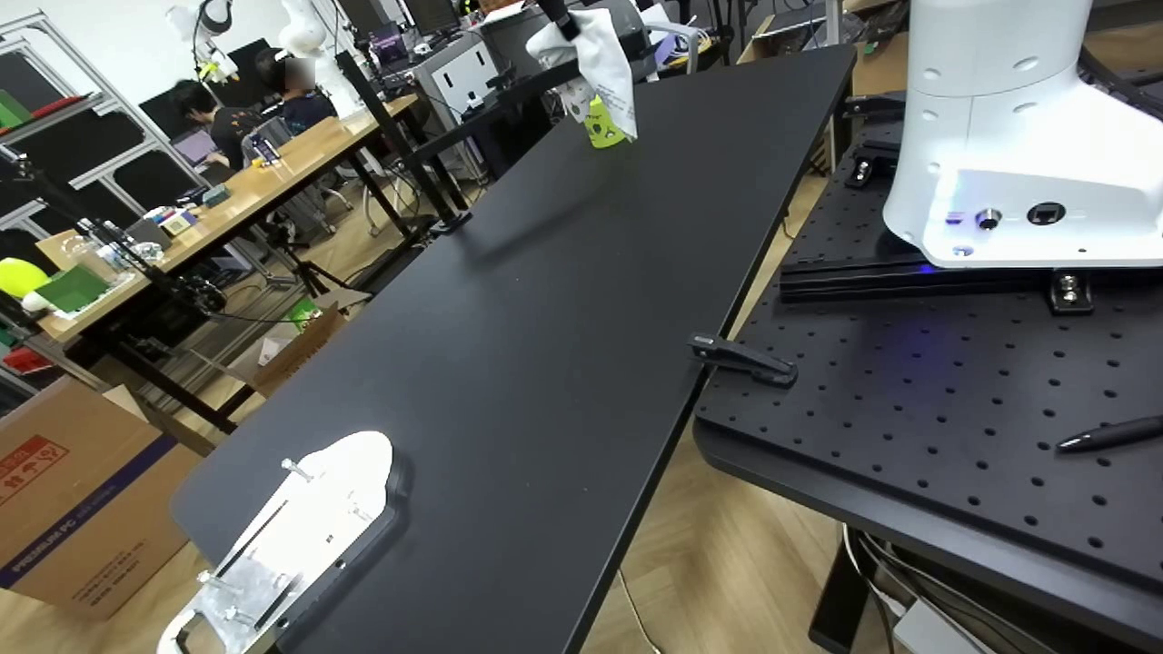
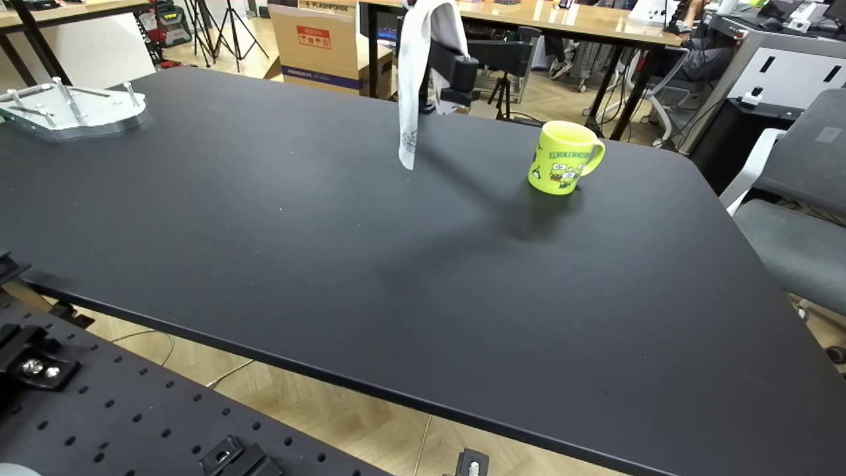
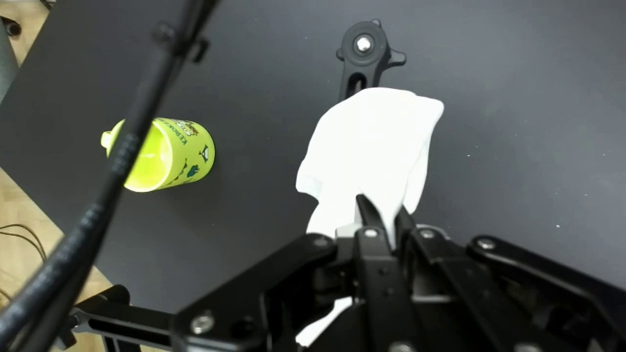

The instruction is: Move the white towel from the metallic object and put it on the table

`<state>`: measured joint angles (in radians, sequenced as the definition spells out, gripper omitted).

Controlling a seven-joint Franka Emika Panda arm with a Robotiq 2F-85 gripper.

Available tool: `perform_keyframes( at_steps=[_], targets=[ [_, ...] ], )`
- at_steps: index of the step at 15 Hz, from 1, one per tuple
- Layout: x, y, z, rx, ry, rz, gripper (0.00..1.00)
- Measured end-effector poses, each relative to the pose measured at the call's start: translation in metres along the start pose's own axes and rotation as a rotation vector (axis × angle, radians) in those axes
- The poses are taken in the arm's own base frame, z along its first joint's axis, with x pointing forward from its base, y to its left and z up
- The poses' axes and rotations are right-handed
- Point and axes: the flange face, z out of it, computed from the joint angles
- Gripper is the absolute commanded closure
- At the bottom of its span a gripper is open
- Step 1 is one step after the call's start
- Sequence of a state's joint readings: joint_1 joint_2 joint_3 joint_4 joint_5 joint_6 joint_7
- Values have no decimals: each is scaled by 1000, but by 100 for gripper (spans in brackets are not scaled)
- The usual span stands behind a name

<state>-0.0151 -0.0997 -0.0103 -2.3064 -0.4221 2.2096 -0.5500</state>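
My gripper [image 3: 384, 210] is closed upon a fold of the white towel [image 3: 362, 146]. Only the wrist view shows this well: both fingertips [image 3: 370, 214] stand close together, and the towel is pinched between them. In an exterior view I see just its dark lower end, which meets the towel from above. From my gripper the towel hangs down, and in an exterior view its two sides fall on either side of a black bar [image 2: 456, 69]. Whether the towel touches this bar, I am not able to say. In the wrist view the bar's round end, with a bright screw, sticks out from under the towel, ahead of my gripper. This bar stands in the way between the gripped fold and the desk [image 2: 396, 277].

To the left of my gripper in the wrist view, a yellow-green mug [image 3: 190, 156] stands on the desk, apart from the towel; a dark, blurred rod or cable [image 3: 93, 217] passes in front of the mug. In an exterior view the hanging towel covers a part of the mug. Well apart from my gripper, both exterior views show a white plate [image 1: 300, 531] with metal bolts on the desk. Farther out, beside the desk, there are my white base [image 1: 1018, 127] and a grey chair [image 2: 806, 165].
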Motion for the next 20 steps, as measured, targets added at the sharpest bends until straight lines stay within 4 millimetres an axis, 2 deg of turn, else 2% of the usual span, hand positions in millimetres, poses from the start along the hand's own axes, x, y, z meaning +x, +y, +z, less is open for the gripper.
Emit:
perform_keyframes(
  at_steps=[3, 7, 12, 13, 14, 17, 20],
  targets=[
    [10, -26, 0, 49, 4, -60, 98],
    [35, -73, 11, 70, 33, -161, 98],
    [77, -109, 37, 62, 105, -86, 98],
    [83, -112, 46, 64, 115, -67, 76],
    [88, -115, 55, 62, 121, -53, 66],
    [99, -120, 79, 59, 118, -7, 48],
    [103, -121, 93, 81, 96, 54, 27]
  ],
)
